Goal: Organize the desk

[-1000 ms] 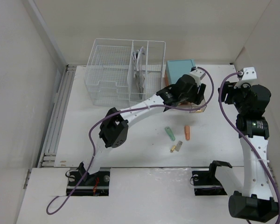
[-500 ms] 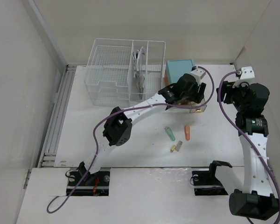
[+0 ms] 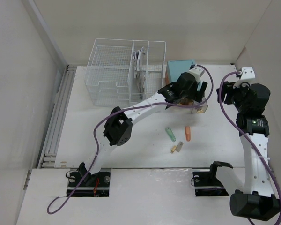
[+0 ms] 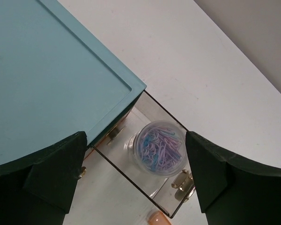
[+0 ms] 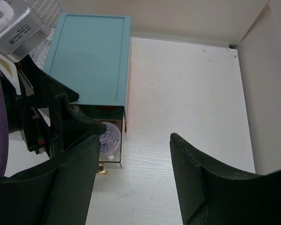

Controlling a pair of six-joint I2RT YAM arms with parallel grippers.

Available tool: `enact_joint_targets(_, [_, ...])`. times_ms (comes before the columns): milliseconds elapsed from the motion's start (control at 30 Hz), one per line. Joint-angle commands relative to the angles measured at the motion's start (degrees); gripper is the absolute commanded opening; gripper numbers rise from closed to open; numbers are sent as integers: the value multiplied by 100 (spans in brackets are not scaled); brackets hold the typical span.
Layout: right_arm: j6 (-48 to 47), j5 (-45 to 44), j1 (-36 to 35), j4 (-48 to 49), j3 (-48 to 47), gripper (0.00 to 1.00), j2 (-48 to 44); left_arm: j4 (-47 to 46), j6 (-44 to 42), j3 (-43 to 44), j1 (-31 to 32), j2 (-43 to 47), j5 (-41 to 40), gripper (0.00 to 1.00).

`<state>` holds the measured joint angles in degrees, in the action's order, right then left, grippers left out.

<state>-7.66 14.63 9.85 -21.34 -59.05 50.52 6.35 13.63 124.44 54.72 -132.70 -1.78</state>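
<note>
With the clip jar (image 4: 160,147) stowed in the drawer (image 4: 139,117) to tidy the counter (image 4: 215,61), we find left pincer (image 4: 133,173) and right pincer (image 5: 136,183) open, empty.

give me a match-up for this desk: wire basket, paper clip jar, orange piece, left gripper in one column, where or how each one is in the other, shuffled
1 wire basket
2 paper clip jar
3 orange piece
4 left gripper

a open, above the clear drawer
b loose on the desk, beside a green piece
c inside the clear drawer pulled out of the teal box
d at the back of the desk, left of the teal box

Pairs: 1-d, 2-c, 3-b, 4-a
</note>
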Motion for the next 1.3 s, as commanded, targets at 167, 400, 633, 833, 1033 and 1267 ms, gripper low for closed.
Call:
enact_joint_targets(167, [159,347,211,105,42,21,10,-993,-159,-946,161,1568,-339,54])
enact_joint_targets(400, [265,1418,263,-370,305,0,71,-2100,656,-3652,337,3574,-956,3])
enact_joint_targets(633, [406,2939,263,-125,894,0,687,-3797,2063,-6263,277,4499,-595,29])
enact_joint_targets(833, [406,3423,333,-185,843,0,1583,-5318,2977,-6977,56,3753,450,46])
enact_joint_targets(1033, [301,3283,500,-448,737,0,2119,-6145,3339,-6680,-137,2611,846,55])
enact_joint_targets(1267, [300,3169,553,-502,570,0,2813,-6480,3638,-6292,-382,1828,960,63])
